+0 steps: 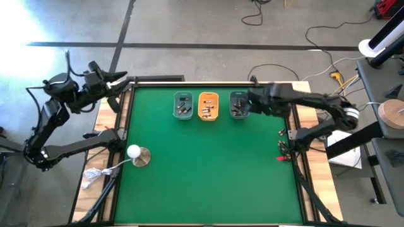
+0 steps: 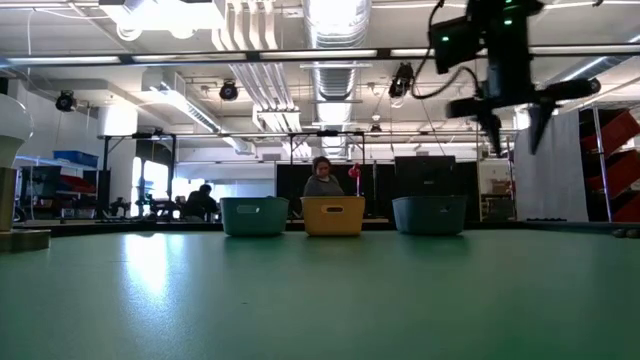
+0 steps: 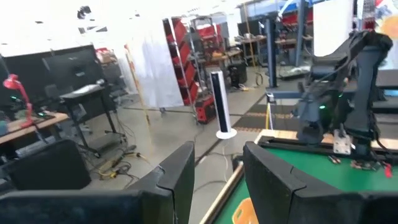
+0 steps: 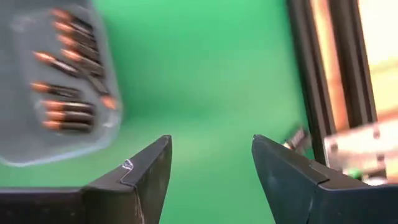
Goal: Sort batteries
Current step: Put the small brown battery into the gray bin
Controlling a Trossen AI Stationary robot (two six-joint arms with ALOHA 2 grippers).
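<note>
most of the batteries [image 1: 207, 111] lie in three small trays set in a row near the far edge of the green bench [image 1: 208, 183], around its middle: a grey-green tray [image 1: 183, 105] on the left, an orange tray [image 1: 208, 106] in the centre and a grey tray [image 1: 238, 104] on the right, each holding a small heap of cells. in the right wrist view the cells in the grey tray [image 4: 56, 81] show as dark cylinders with coppery ends, lying side by side. the right gripper [image 1: 251, 101] hangs above the bench just beside the grey tray, on its right side; its claw is released, the two dark fingers [image 4: 140, 180] spread apart with only bare green mat between them and nothing held. in the low view it hovers high to the right of the grey tray [image 2: 430, 214], well clear of the rim. the left gripper [image 1: 121, 82] waits off the far left corner of the bench, over the wooden border; its claw is also released, a gap showing between its fingers [image 3: 180, 180] and nothing in it. a white ball on a round base [image 1: 137, 154] stands near the left edge, and loose batteries and a red object lie at the right edge. beyond the far edge a person [image 2: 322, 180] sits in the room.
</note>
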